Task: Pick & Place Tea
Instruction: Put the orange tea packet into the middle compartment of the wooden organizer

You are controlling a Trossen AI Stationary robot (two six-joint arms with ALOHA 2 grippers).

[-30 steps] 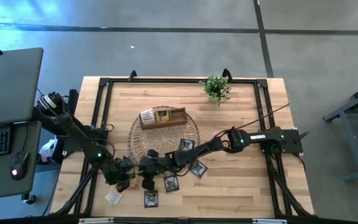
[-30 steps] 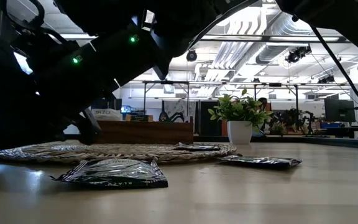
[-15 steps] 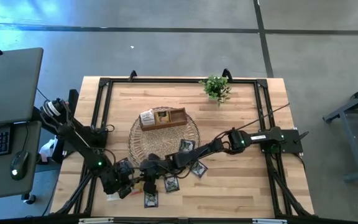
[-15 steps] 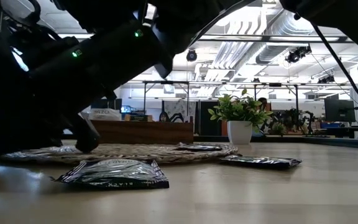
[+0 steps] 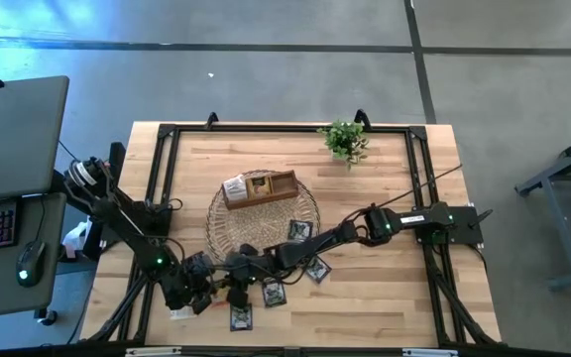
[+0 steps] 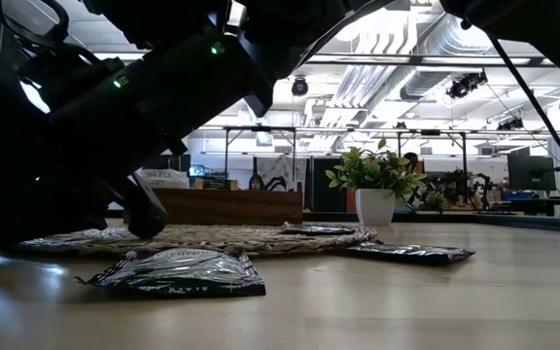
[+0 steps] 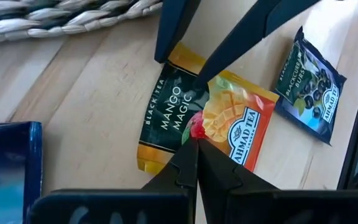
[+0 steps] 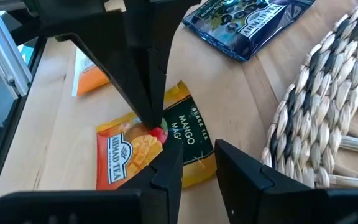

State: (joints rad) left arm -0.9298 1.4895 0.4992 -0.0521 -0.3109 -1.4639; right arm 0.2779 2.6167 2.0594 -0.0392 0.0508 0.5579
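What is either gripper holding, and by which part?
Nothing clearly: the mango tea packet lies flat; left fingers press its middle, right fingers straddle its end.

The left arm reached in from the table's left edge toward the near side, its wrist bent low, and the left gripper [image 5: 198, 295] hung just above the tabletop with its fingers pressed together (tips touching). The right arm stretched long and low from the right side across the table. The right gripper [image 5: 238, 281] sat just beside the left one, its fingers [image 8: 166, 168] parted by a narrow gap.
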